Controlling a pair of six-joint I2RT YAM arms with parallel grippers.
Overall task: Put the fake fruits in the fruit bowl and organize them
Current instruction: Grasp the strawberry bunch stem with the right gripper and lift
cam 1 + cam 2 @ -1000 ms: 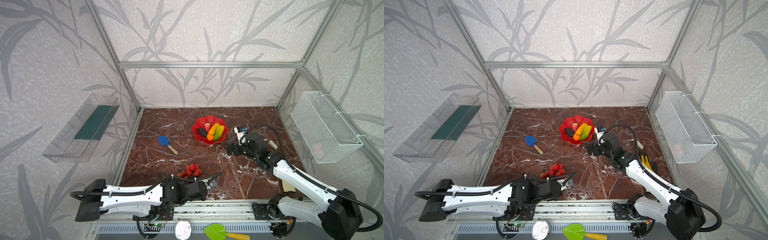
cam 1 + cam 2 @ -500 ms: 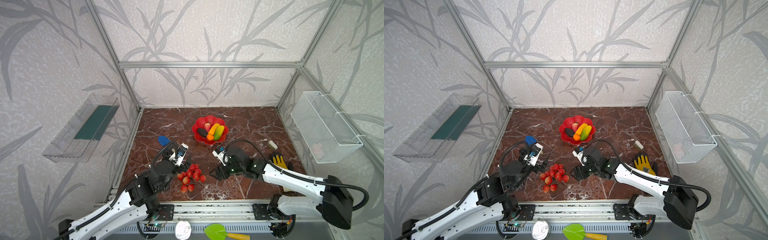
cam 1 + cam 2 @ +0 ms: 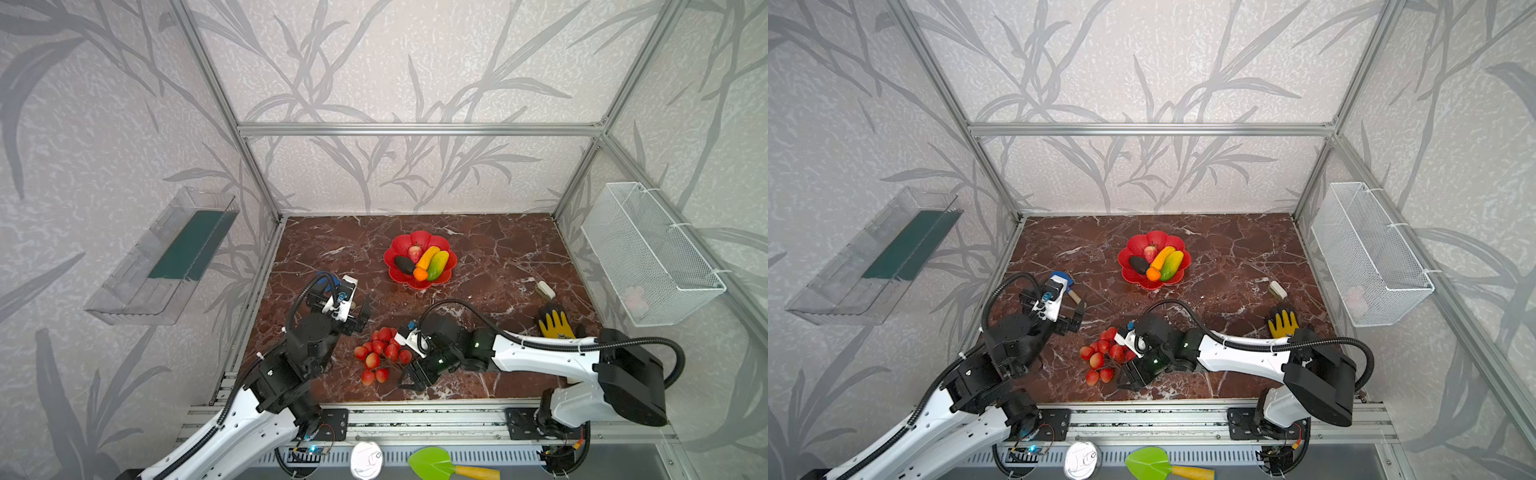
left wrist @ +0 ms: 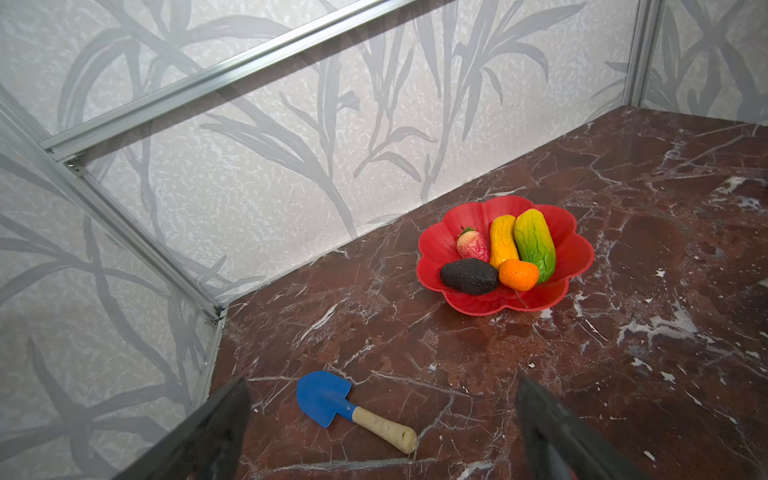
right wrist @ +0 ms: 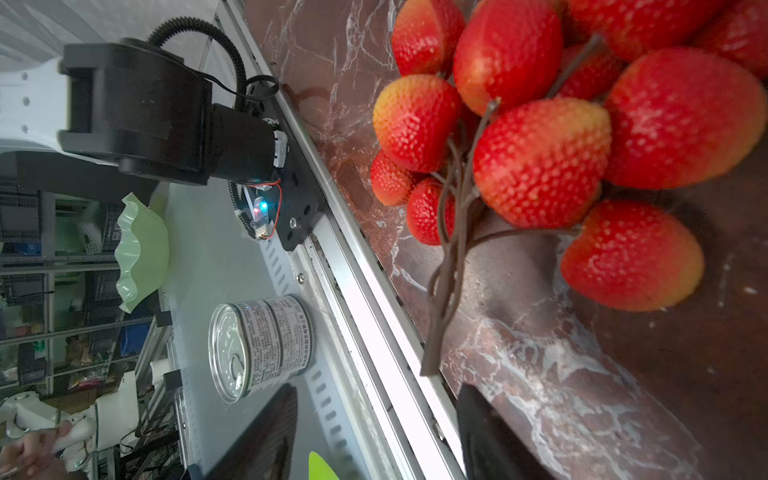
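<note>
**Berry cluster on the surface, both claws empty**

The surface (image 3: 498,249) is dark red marble with white veins, boxed in by an aluminium frame and grey leaf-pattern walls. A clear tray (image 3: 166,257) hangs on the left wall and a white wire basket (image 3: 648,253) on the right.

The fruit bowl (image 3: 392,254) (image 3: 1126,259) (image 4: 575,253) sits mid-surface, toward the back wall. It holds the dark oval (image 4: 469,276), orange ball (image 4: 518,274), yellow-orange gourd (image 4: 503,241), yellow-green oblong (image 4: 536,245) and a red-yellow piece (image 4: 473,245). The red berry cluster (image 3: 380,353) (image 3: 1102,353) (image 5: 540,162) lies near the front edge between the arms, well apart from the bowl.

Your left claw (image 3: 362,313) (image 3: 1077,318) (image 4: 382,386) is spread wide with nothing in it, above the surface left of the cluster. Your right claw (image 3: 409,374) (image 3: 1127,380) (image 5: 378,390) is low beside the cluster with its jaws apart. The brown stem's end sits just ahead of the gap and is not pinched.

- **Left wrist view:** only this one gives you the whole blue toy shovel (image 4: 324,399). In both top views the left arm covers most of it.
- **Right wrist view:** only this one shows the stem, plus a can (image 5: 257,345) and a pale green ruffled dish (image 5: 141,253) off the surface.
- **Top views:** only these show the yellow glove (image 3: 557,324) (image 3: 1282,324) at the right side.

From the top views you can't tell whether the right claw touches the berries. The pale item in the basket is too blurred to identify.
</note>
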